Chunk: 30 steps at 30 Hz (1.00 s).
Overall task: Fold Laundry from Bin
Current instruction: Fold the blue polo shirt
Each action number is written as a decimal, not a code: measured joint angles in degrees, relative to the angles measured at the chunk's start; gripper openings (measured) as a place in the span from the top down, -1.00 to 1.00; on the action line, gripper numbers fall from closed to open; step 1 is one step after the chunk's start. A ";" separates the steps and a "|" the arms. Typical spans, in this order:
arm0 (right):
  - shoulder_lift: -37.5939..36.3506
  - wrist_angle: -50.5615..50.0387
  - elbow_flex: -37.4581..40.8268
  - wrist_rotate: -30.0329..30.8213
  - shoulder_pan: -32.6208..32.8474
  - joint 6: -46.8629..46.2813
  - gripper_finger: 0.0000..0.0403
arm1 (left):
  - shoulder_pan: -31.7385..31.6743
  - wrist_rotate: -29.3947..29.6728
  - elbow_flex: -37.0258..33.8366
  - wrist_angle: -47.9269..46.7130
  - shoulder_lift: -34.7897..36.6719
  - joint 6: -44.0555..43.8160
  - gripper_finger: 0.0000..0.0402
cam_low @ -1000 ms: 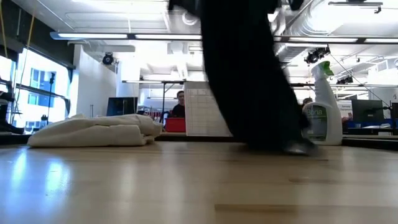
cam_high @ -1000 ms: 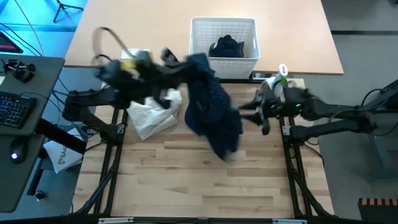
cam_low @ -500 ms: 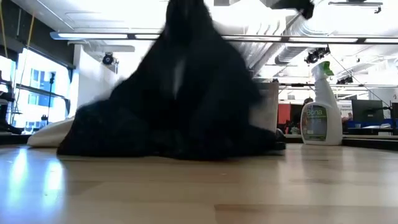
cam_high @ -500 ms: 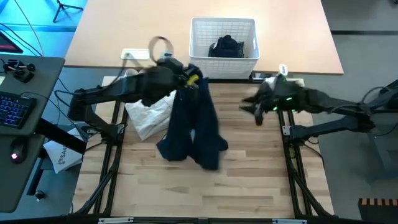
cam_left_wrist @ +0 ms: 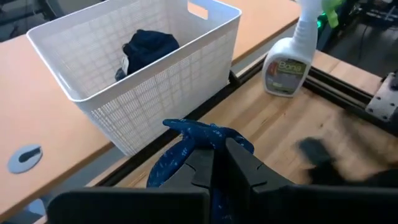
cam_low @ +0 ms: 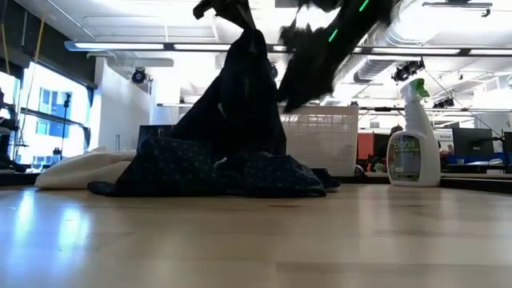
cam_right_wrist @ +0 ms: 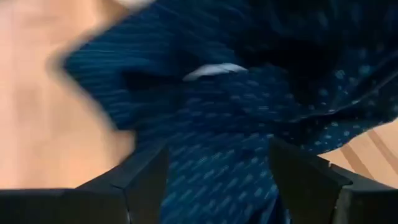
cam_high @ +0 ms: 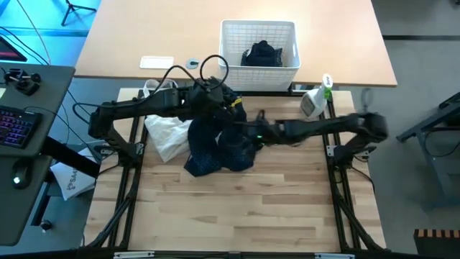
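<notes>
We see bare wooden desk (cam_high: pixel 237 208) nearest, then the navy dotted shirt (cam_high: pixel 215 147) heaped mid-desk, its top pulled up into a peak in the low view. Left gripper (cam_left_wrist: pixel 219 163) holds that peak, fingers pinched narrow on a bunch of the dotted cloth, above the heap. Right gripper (cam_right_wrist: pixel 217 168) reaches in from the right side at the shirt's right edge, fingers (cam_right_wrist: pixel 146 171) spread wide with dotted fabric right in front of them, not clamped on it as far as we can tell. Cream cloth bag (cam_high: pixel 167 133) lies just left of the shirt, touching it. Spray bottle (cam_high: pixel 315 101) stands near the desk's right back edge. Farther back sits the white lattice bin (cam_high: pixel 259 44) with a dark navy piece (cam_high: pixel 261 54) inside. Left of the bin, a small round disc (cam_left_wrist: pixel 25 155) lies on the tan surface
</notes>
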State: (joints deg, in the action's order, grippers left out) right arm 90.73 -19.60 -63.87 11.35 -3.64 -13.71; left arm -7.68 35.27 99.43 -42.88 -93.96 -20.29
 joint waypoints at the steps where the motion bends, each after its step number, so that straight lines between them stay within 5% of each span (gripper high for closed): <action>1: 2.72 2.40 0.04 1.44 -1.02 -1.52 -0.28 | 0.00 -0.28 0.01 -0.07 0.16 0.22 0.96; 5: 9.75 9.20 0.06 7.70 -5.15 -12.45 -0.12 | 0.00 -0.86 0.01 -0.54 0.91 0.47 0.96; 10: 13.49 14.72 0.08 4.36 -9.90 -13.18 0.12 | 0.27 -4.13 0.03 -0.77 1.78 2.17 0.96; 16: 9.83 21.04 0.05 -8.14 -12.50 -5.38 0.85 | 1.43 -5.33 0.03 -0.68 4.66 4.51 0.96; 20: -0.05 13.10 -0.05 -14.44 -11.59 -5.17 0.91 | 2.89 -7.96 0.03 -1.18 9.00 4.47 0.96; 22: -6.61 6.79 -0.05 -21.72 -11.25 -4.45 0.94 | 4.24 -13.60 0.03 -2.39 11.95 4.01 0.96; 25: -17.03 0.88 -0.05 -42.97 -11.36 -11.41 0.98 | 5.40 -34.09 0.03 -3.57 16.72 -2.56 0.96; 28: -25.24 8.34 -0.06 -61.88 -11.09 -28.48 0.96 | 6.14 -54.32 0.03 3.47 20.20 -13.77 0.96; 30: -29.18 18.87 -0.20 -65.01 -10.60 -35.25 0.98 | 6.89 -57.33 0.03 10.93 22.01 -15.54 0.96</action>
State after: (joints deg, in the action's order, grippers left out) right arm 61.55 -0.73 -64.07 -53.66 -14.24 -48.96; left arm -0.79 -22.06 99.46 -31.95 -71.96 -35.83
